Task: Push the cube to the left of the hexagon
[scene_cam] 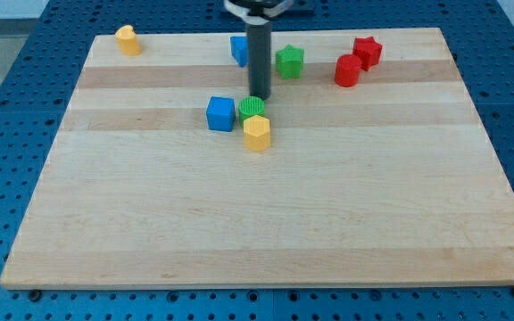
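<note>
A blue cube point(221, 113) sits near the middle of the wooden board point(266, 223), toward the view's top. A yellow hexagon block point(256, 133) lies just right of it and slightly lower. A green round block point(252, 109) sits between them, touching the hexagon's upper edge. My tip point(259, 95) stands just above the green round block, up and to the right of the blue cube, not touching the cube.
A second blue block point(238, 49) is partly hidden behind the rod. A green star block point(289, 61) lies to the rod's right. A red cylinder point(347, 70) and a red star point(367, 52) sit at the top right. A yellow block point(128, 40) is at the top left corner.
</note>
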Controlling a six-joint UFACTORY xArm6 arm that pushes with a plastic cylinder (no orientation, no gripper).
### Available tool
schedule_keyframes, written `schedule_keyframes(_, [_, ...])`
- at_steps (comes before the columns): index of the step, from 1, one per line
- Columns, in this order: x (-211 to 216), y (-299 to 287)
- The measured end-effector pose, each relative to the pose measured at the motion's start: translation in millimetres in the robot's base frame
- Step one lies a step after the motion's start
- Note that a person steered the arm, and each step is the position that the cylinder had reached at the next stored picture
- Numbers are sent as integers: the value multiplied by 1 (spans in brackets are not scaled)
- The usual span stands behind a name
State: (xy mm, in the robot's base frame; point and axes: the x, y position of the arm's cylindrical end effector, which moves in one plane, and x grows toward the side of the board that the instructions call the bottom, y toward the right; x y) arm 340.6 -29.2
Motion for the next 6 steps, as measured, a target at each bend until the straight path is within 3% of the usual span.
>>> schedule_keyframes(1, [0, -61])
schedule_keyframes(2, [18, -69])
schedule_keyframes(4, [36, -16])
schedule_keyframes(6, [86, -25])
